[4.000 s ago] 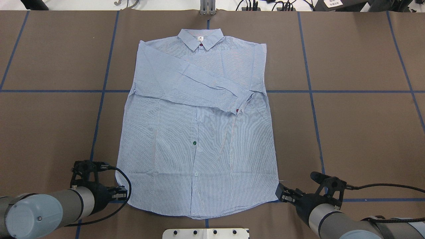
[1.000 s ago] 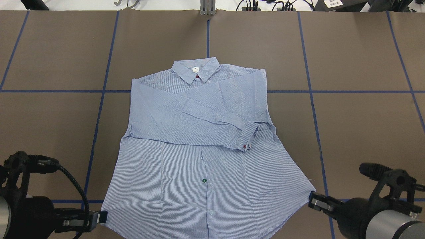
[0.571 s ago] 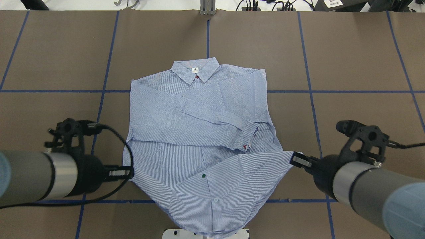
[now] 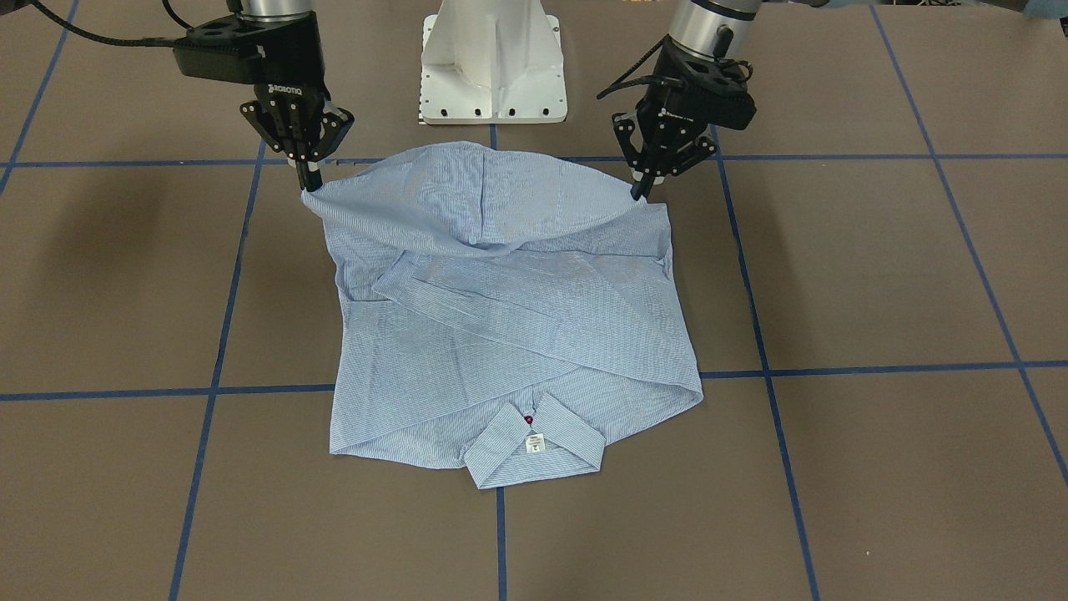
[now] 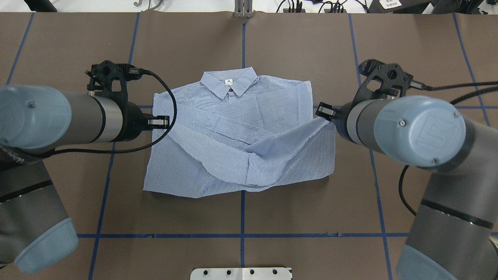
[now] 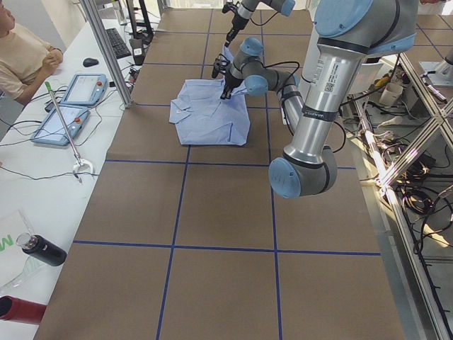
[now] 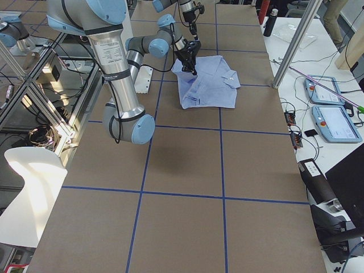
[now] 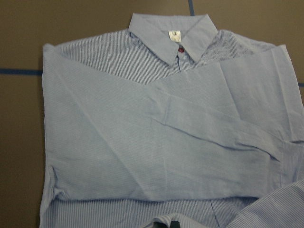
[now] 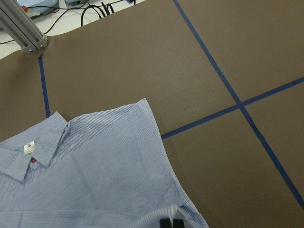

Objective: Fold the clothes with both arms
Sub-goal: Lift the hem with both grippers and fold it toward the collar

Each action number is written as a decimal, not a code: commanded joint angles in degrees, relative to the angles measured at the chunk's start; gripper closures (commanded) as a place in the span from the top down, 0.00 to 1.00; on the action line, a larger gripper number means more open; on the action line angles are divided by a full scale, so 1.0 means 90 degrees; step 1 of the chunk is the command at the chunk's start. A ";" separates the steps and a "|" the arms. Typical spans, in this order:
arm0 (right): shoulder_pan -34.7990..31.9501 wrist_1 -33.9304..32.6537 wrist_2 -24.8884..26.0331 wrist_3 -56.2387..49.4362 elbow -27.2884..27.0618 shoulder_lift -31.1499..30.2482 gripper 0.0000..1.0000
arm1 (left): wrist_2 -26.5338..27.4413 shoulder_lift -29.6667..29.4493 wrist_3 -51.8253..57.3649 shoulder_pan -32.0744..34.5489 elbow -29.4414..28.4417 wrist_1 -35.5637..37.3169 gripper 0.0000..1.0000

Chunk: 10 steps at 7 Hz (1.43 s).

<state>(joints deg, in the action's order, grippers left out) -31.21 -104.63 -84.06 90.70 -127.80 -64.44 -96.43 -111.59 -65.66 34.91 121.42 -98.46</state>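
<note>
The light blue striped shirt (image 5: 241, 116) lies on the brown table, collar (image 5: 229, 83) at the far side, one sleeve folded across the chest. My left gripper (image 5: 165, 122) is shut on the left hem corner. My right gripper (image 5: 322, 112) is shut on the right hem corner. The hem hangs between them, lifted above the shirt's lower half and sagging in the middle. In the front-facing view the left gripper (image 4: 639, 190) is at the right, the right gripper (image 4: 310, 182) at the left, and the raised hem (image 4: 476, 192) arches between them. The left wrist view looks down on the collar (image 8: 173, 35).
The white pedestal base (image 4: 492, 67) stands at the near table edge. Blue tape lines (image 5: 241, 235) grid the brown table cover. A seated person (image 6: 21, 57) and tablets (image 6: 74, 88) are beyond the far edge, by an aluminium post (image 9: 21, 28).
The shirt was first dragged toward the robot. Both grippers then lifted the hem corners and carried them away toward the collar, doubling the lower part over.
</note>
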 commanded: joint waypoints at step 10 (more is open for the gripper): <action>-0.1561 0.3256 -0.1509 -0.2050 0.5967 0.2023 0.00 | -0.0028 -0.0931 0.2003 0.1101 -0.4536 -0.2878 0.00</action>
<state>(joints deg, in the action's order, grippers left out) -44.93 -75.42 -97.02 72.80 -74.17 -46.36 -96.53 -119.71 -48.09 44.70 81.10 -123.98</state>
